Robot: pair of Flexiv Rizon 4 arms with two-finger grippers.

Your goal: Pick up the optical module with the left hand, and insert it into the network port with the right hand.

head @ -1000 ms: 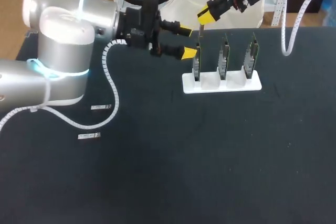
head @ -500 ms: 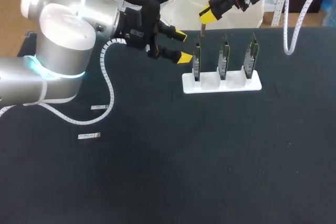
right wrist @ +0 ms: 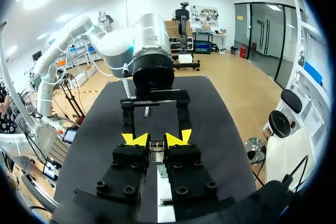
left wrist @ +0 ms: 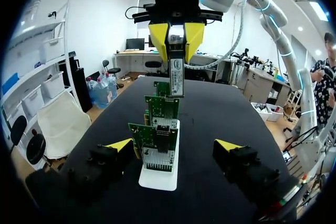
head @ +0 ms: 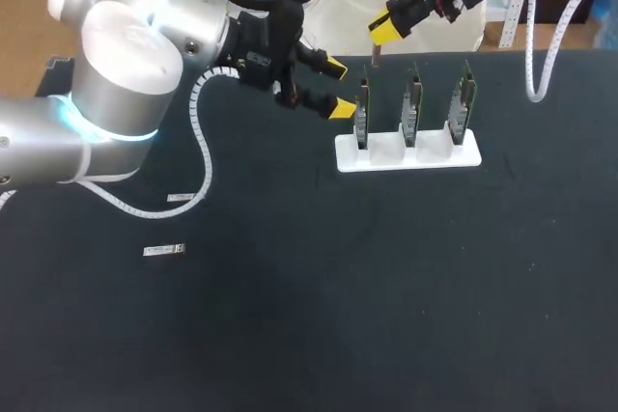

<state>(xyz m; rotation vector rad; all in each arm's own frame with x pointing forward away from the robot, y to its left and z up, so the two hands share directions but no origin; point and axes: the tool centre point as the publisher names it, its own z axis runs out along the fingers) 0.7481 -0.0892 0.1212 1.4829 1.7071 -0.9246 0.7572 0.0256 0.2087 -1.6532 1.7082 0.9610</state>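
Right pincer [left wrist: 177, 38] pinching optical module [left wrist: 177, 77], slim, silvery, white-labelled

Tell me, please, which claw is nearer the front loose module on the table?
Left. The left claw is open beside the rack's left end, on the loose module's side; the right claw is farther, above the rack, shut on a second module.

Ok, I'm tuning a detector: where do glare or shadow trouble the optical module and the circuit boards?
Head view: glare whitens the left arm's shell; the black table hides shadows, and the circuit boards read dark. Left wrist view: the optical module in the right gripper is well lit. Right wrist view: it sits shaded between the fingers.
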